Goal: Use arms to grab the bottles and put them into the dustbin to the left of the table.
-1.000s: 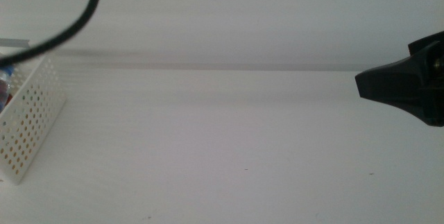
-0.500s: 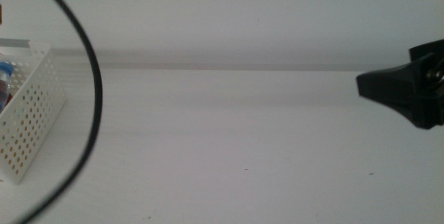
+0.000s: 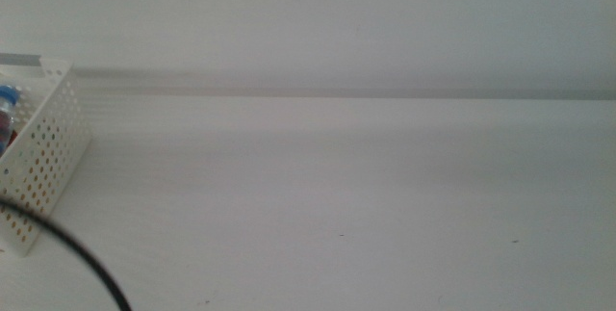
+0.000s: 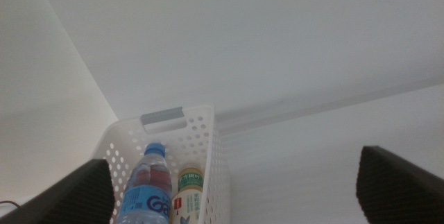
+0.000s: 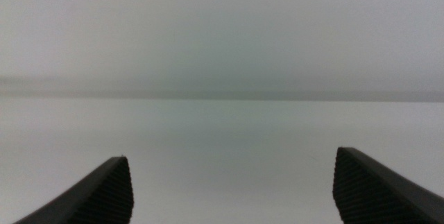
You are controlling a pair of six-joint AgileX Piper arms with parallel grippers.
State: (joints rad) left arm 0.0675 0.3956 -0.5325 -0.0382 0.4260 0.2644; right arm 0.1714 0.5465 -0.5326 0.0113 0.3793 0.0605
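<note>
1. My right gripper has pulled out of the middle view vs 0.5 s ago; jaws wide apart, empty.
2. My left gripper hangs near the bin, jaws spread wide, holding nothing.
3. Cable has swung down to the lower left corner.
4. Water btl and tea btl lie inside the bin; can prob. in there too, not clearly seen.
5. Table shows no btls, so I judge the task about done.

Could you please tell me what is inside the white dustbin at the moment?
The dustbin holds a blue-capped water bottle and a tan-capped tea bottle side by side. Its walls and the frame edge hide the bottom, so any third item cannot be seen.
</note>
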